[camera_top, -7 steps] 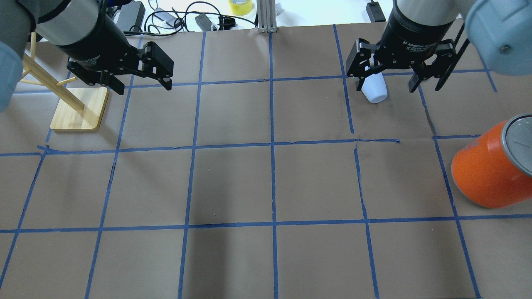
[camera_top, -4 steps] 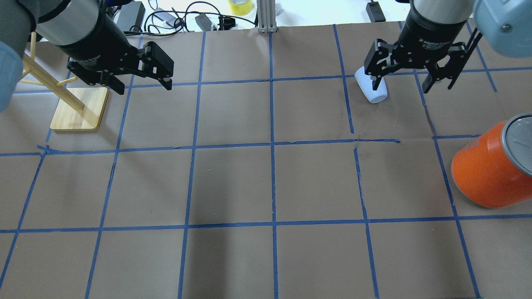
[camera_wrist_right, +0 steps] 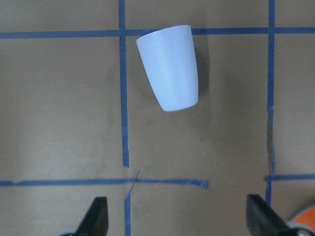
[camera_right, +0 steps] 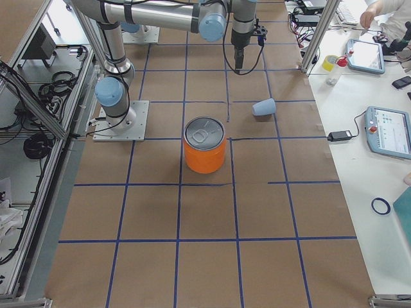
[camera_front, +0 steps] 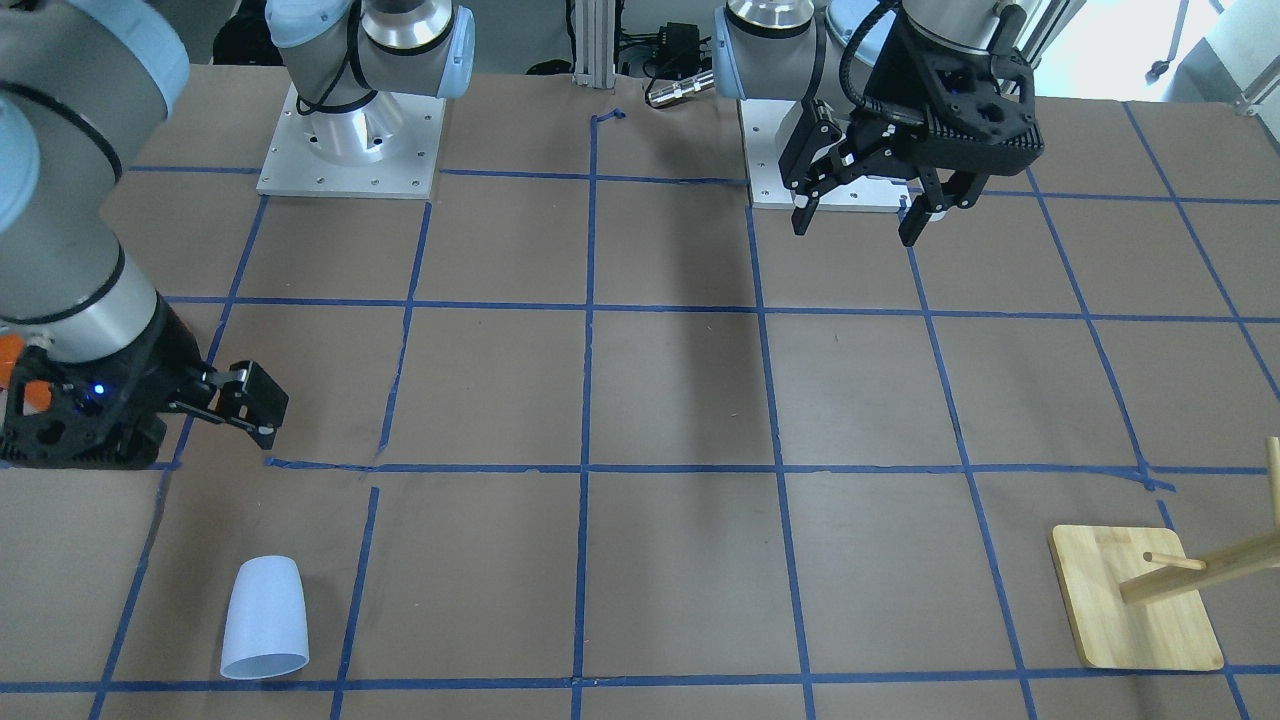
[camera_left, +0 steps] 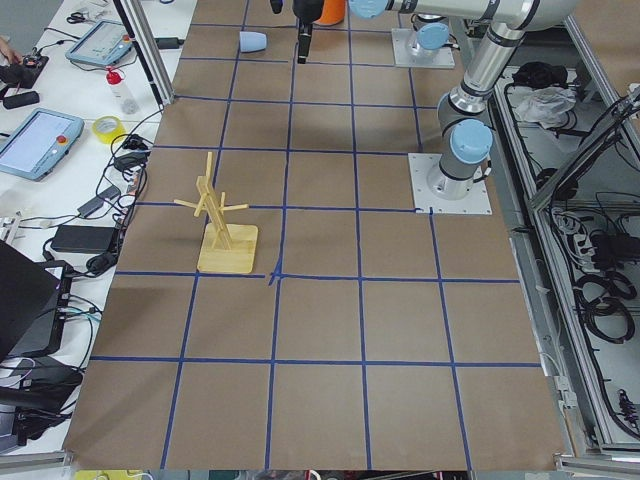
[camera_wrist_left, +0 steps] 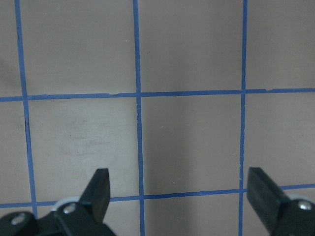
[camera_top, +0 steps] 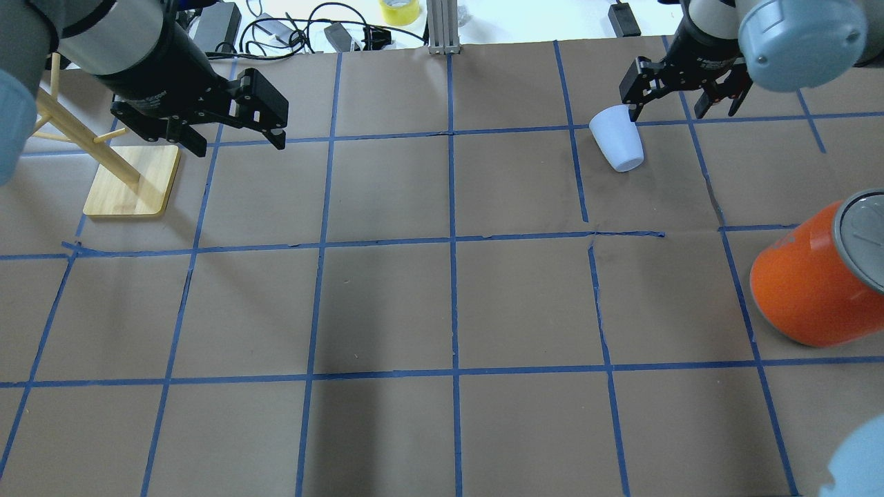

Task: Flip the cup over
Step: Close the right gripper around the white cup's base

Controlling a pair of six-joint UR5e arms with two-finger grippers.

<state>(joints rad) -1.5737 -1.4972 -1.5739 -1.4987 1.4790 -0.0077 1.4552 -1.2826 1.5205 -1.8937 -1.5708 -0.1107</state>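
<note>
The cup is a small pale bluish-white tumbler lying on its side on the brown paper at the far right. It also shows in the front view, in the right wrist view and in the right side view. My right gripper is open and empty. It hangs above the table just right of and short of the cup, not touching it; the wrist view shows the cup ahead of the fingertips. My left gripper is open and empty, high over the far left.
A large orange can with a silver top stands at the right edge, nearer the robot than the cup. A wooden rack on a square base stands at the far left, beside my left gripper. Cables and a yellow tape roll lie beyond the table's far edge.
My right gripper has moved toward the cup, to the right and toward the far edge, still open. The cup stays lying where it was. The left arm has not moved.
</note>
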